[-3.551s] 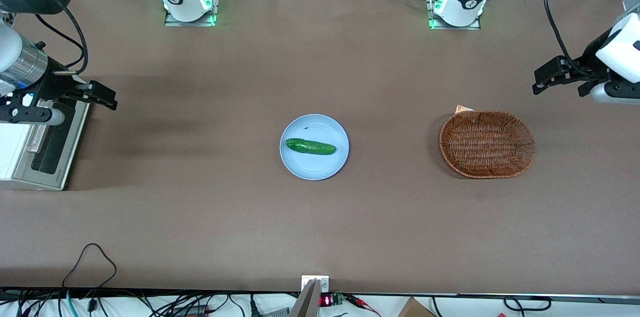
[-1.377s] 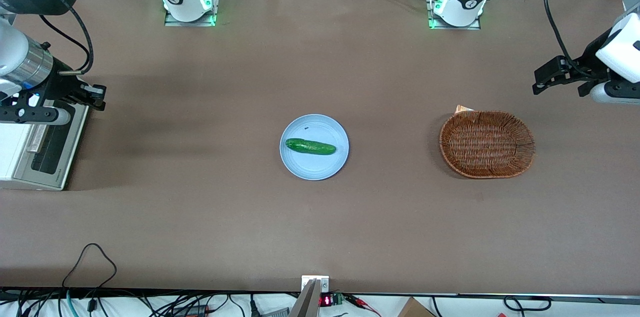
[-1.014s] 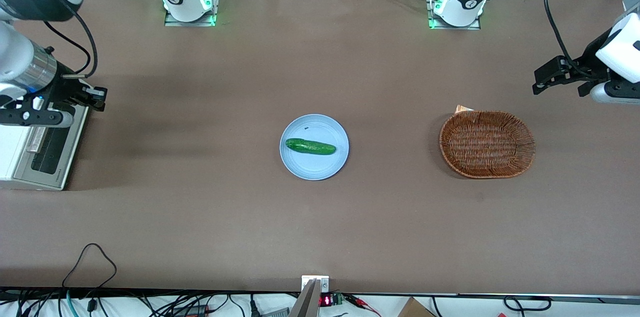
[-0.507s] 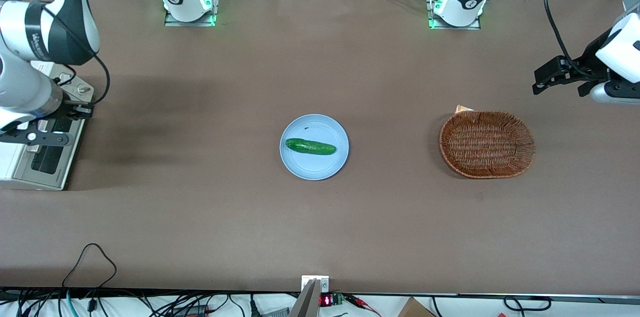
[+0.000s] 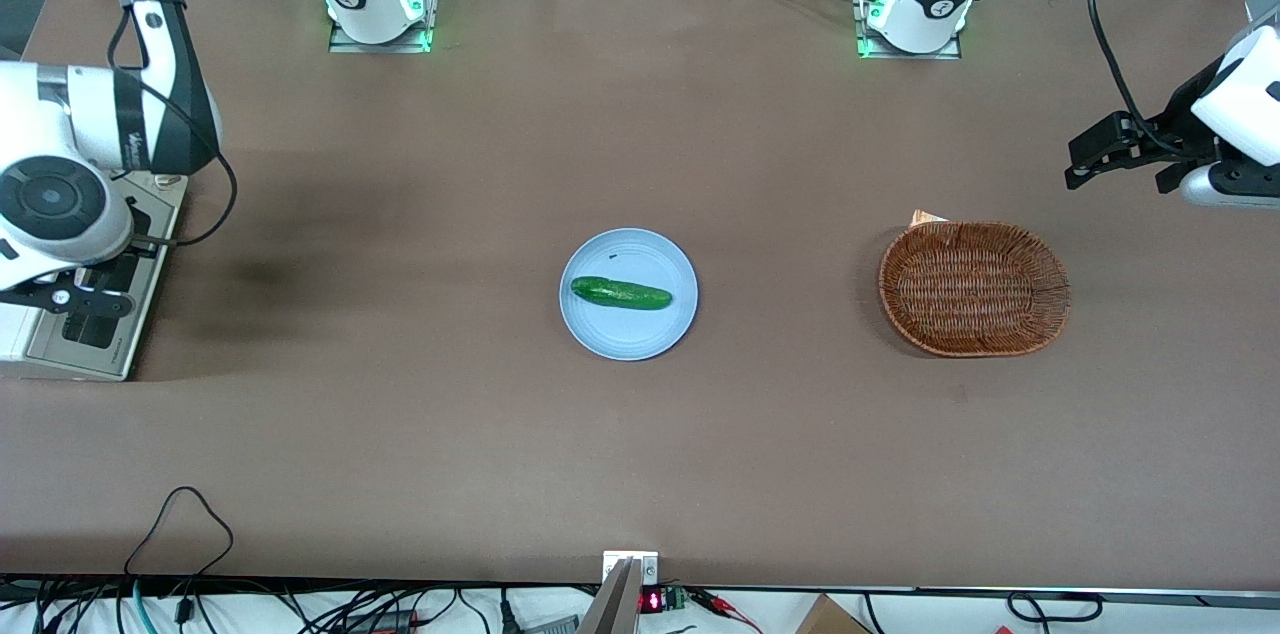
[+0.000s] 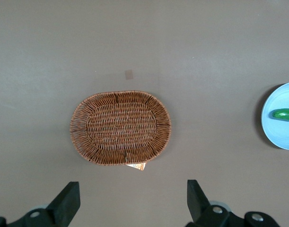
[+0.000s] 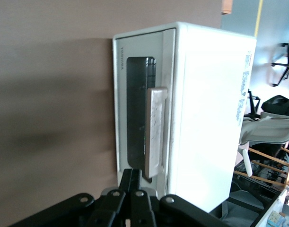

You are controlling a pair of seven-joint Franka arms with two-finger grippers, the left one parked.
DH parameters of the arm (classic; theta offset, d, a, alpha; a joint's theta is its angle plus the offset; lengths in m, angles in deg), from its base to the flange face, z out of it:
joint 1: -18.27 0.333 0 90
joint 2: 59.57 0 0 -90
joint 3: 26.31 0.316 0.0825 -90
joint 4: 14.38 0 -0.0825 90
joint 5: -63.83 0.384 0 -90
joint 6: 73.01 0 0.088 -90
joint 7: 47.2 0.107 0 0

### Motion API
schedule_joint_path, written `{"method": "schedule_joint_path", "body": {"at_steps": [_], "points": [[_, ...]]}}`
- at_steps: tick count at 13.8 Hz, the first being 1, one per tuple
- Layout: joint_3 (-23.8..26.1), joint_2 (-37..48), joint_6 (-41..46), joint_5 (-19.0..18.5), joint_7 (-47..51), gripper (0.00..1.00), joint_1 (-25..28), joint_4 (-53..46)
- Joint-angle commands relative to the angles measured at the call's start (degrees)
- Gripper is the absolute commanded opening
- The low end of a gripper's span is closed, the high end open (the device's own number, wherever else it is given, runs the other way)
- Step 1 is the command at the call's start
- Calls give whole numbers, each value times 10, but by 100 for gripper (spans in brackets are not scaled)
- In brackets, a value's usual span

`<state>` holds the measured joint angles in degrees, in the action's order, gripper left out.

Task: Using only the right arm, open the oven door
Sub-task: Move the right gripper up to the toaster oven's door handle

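Note:
The off-white oven [image 5: 20, 339] stands at the working arm's end of the table, and its body also shows in the right wrist view [image 7: 205, 109]. The oven door [image 7: 119, 118] is closed, with a dark glass window and a silver bar handle [image 7: 156, 130]. The right arm [image 5: 60, 164] hangs over the oven. My gripper [image 7: 137, 174] is shut and empty, its tips just off the door's frame near one end of the handle. In the front view the gripper [image 5: 78, 299] is mostly hidden under the wrist, above the door [image 5: 85, 334].
A blue plate [image 5: 640, 332] with a green cucumber [image 5: 620, 293] lies mid-table. A wicker basket [image 5: 1060, 289] sits toward the parked arm's end; it also shows in the left wrist view [image 6: 120, 127].
The right arm has swung round and come down over the oven, carrying the gripper nearer the front camera along the door. The door has stayed closed.

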<state>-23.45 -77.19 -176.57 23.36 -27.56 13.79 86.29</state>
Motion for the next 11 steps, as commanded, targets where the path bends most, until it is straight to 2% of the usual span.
{"method": "schedule_joint_path", "body": {"at_steps": [1, 7, 11], "points": [[-11, -9, -22, -24, 30, 0, -6, 6], [-27, -34, -29, -72, 57, 0, -14, 8], [-28, -47, -30, -83, 65, 0, -21, 8]]}}
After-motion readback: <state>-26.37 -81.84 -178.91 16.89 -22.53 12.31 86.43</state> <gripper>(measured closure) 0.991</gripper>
